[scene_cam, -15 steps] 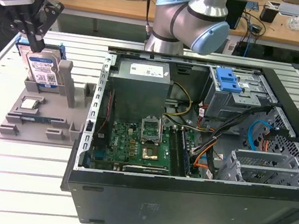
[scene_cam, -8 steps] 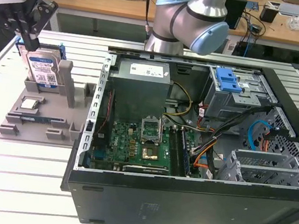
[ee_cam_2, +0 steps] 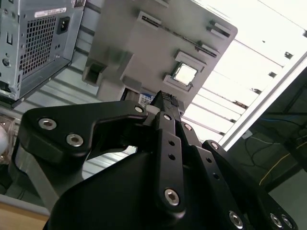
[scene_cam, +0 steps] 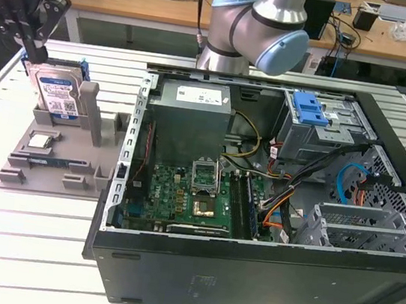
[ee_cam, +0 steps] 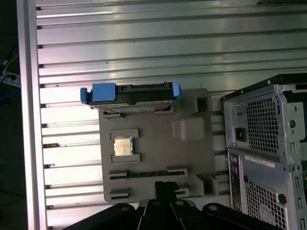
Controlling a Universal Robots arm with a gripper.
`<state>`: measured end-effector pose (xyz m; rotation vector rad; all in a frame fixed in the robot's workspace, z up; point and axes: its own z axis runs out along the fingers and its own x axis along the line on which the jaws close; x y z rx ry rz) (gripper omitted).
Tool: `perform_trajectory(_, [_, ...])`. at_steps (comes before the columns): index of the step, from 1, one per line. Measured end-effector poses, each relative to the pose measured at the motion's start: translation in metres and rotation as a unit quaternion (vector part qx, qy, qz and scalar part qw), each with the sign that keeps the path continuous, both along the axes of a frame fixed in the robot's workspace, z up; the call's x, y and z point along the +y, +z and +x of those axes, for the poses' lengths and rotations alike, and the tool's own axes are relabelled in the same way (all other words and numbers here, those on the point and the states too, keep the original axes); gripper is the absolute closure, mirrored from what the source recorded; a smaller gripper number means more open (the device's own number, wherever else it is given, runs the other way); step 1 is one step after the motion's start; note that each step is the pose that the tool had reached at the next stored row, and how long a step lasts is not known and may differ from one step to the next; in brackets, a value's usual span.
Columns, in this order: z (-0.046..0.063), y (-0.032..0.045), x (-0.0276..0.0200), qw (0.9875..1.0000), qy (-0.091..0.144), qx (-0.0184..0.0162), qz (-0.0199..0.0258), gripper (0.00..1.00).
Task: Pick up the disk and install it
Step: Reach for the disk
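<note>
The hand (scene_cam: 33, 45) hung over the bench (scene_cam: 23, 248) at the exterior view's left, just above the disk (scene_cam: 54, 93) and not touching it. In the first wrist view its fingertips (ee_cam: 161, 188) sat pressed together, so the hand was clenched on nothing.

The disk stood on edge in a slot at the far end of a grey holder plate (scene_cam: 50, 164), label side towards the exterior camera, with blue side rails along both long edges. From the first wrist view it showed edge-on (ee_cam: 129, 93), the left blue rail end sticking out past the plate.

A small square CPU chip (scene_cam: 40, 140) lay flat in a recess of the same plate, just in front of the disk; it also showed in both wrist views (ee_cam: 123, 146) (ee_cam_2: 184, 74).

Beside the plate, to the exterior view's right, an open computer case (scene_cam: 247, 271) lay on its side. Inside it were a green motherboard (scene_cam: 182, 194), a grey power supply (scene_cam: 193, 113) and a grey metal drive cage (scene_cam: 326, 139) with a blue plastic caddy (scene_cam: 309, 108) on top. The robot arm (scene_cam: 259, 24) rose behind the case.
</note>
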<state>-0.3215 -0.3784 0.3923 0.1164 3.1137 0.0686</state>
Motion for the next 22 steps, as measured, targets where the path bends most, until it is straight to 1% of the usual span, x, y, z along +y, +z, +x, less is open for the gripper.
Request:
perform_trajectory(1, [-0.002, -0.0003, 0.0023, 1.0000, 0.000, 0.0000, 0.0000, 0.89])
perform_trajectory(3, [-0.008, -0.0008, 0.0092, 1.0000, 0.000, 0.0000, 0.0000, 0.89])
perform_trajectory(7, [-0.015, -0.0015, 0.0171, 1.0000, 0.000, -0.0001, 0.0000, 0.89])
perform_trajectory(8, [-0.016, -0.0016, 0.0184, 1.0000, 0.000, -0.0001, 0.0000, 0.89])
perform_trajectory(13, [-0.027, -0.0025, 0.0307, 1.0000, 0.000, 0.0000, -0.0001, 0.89])
perform_trajectory(14, [-0.030, -0.0027, 0.0342, 1.0000, 0.000, 0.0000, 0.0000, 0.89])
perform_trajectory(16, [-0.033, -0.0030, 0.0381, 1.0000, 0.000, 0.0000, 0.0000, 0.89])
perform_trajectory(17, [-0.036, -0.0032, 0.0413, 1.0000, 0.000, 0.0000, 0.0000, 0.89])
perform_trajectory(19, [-0.040, -0.0035, 0.0462, 1.0000, 0.000, 0.0000, -0.0001, 0.89])
perform_trajectory(20, [-0.042, -0.0038, 0.0495, 1.0000, 0.000, 0.0000, -0.0001, 0.89])
perform_trajectory(21, [-0.045, -0.0041, 0.0538, 1.0000, 0.000, 0.0000, -0.0001, 0.89])
perform_trajectory(22, [-0.046, -0.0042, 0.0557, 1.0000, 0.000, 0.0000, -0.0001, 0.89])
